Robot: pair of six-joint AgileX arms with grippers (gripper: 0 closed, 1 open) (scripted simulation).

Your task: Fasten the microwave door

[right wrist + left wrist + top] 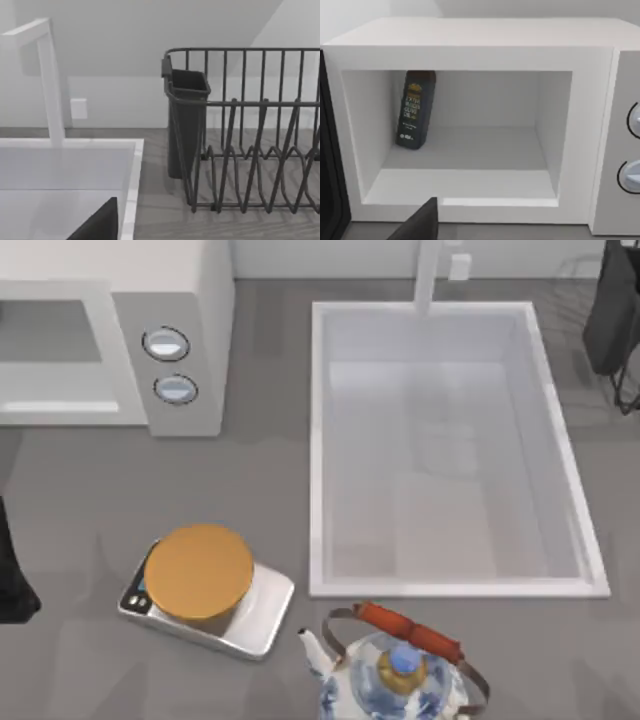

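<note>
1. Left gripper (420, 225) low in the left wrist frame, facing the open front of the microwave (470, 45); open or closed: cannot tell; holding nothing visible; left arm a dark shape at the left edge of the top view.
2. Microwave in the upper left of the top view, cavity exposed; microwave door (329, 165) probably the dark panel at the left edge of the left wrist frame, swung wide on that side; not fastened yet.
3. Probably posed square to the cavity so as to line up before going round to the door's outer face and pushing it shut.
4. Dark bottle (415, 110) upright at the back left of the cavity, well inside, so no obstacle to the door closing; gold label partly legible, seemingly "EXTRA VIRGIN OLIVE OIL".
5. Two dials (166, 343) on the grey side panel; no writing legible.
6. Right gripper (97, 225) parked out of the top view, facing the dish rack (250, 125); state cannot be told; clear of the work.
7. Scale (205, 590) with orange disc lower left of centre, teapot (400, 670) at the bottom edge, sink (315, 440) centre right; all well apart from the microwave; no readable markings.
</note>
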